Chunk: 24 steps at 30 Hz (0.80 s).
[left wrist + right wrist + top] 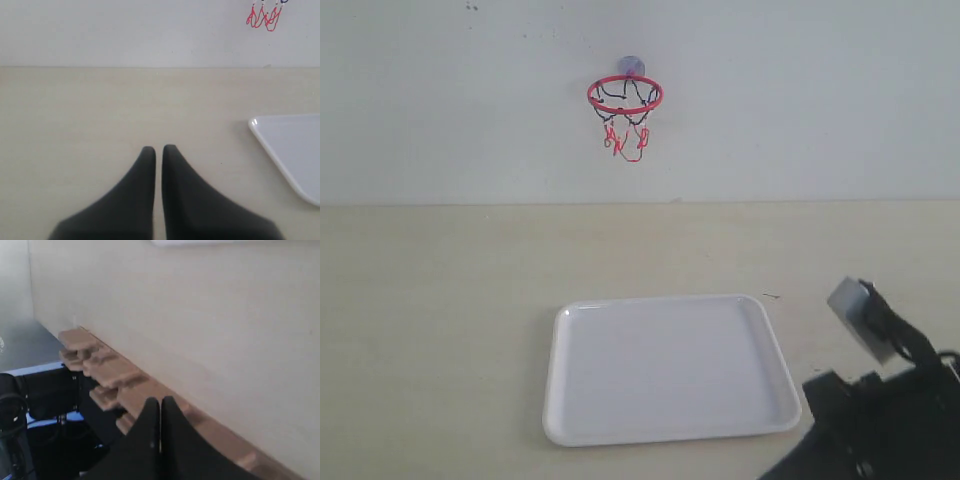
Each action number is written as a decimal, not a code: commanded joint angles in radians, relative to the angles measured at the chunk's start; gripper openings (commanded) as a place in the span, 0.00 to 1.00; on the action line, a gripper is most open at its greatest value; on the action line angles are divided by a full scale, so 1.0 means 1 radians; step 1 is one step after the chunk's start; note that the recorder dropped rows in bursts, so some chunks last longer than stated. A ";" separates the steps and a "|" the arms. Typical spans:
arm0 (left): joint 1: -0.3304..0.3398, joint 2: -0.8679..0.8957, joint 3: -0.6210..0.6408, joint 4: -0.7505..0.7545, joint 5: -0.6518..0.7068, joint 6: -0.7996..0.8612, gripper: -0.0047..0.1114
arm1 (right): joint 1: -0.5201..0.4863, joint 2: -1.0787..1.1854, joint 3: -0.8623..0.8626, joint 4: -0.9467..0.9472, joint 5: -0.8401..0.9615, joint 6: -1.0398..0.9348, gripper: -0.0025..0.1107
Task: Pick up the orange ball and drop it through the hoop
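The hoop (625,95) hangs on the white back wall, red ring level, black-and-red net below, bluish suction cup behind it. Its net ends (263,16) show in the left wrist view. No orange ball shows in any view. The white tray (665,368) lies bare on the table. My left gripper (158,148) is shut with nothing in it, over bare table beside the tray (292,150); it is out of the exterior view. My right gripper (160,400) is shut and holds nothing, at the table's edge; its arm (880,410) fills the exterior view's lower right corner.
The beige table (440,300) runs to the white wall. In the right wrist view a stepped wooden edge (115,372) borders the table, with dark equipment and cables (35,405) beyond it.
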 commanded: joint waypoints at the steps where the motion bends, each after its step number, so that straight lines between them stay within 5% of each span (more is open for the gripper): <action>1: -0.004 -0.004 0.004 0.002 -0.009 0.001 0.08 | -0.001 -0.012 0.111 0.016 0.057 -0.015 0.02; 24: -0.004 -0.004 0.004 0.002 -0.009 0.001 0.08 | -0.001 -0.098 0.151 -0.011 -0.054 -0.017 0.02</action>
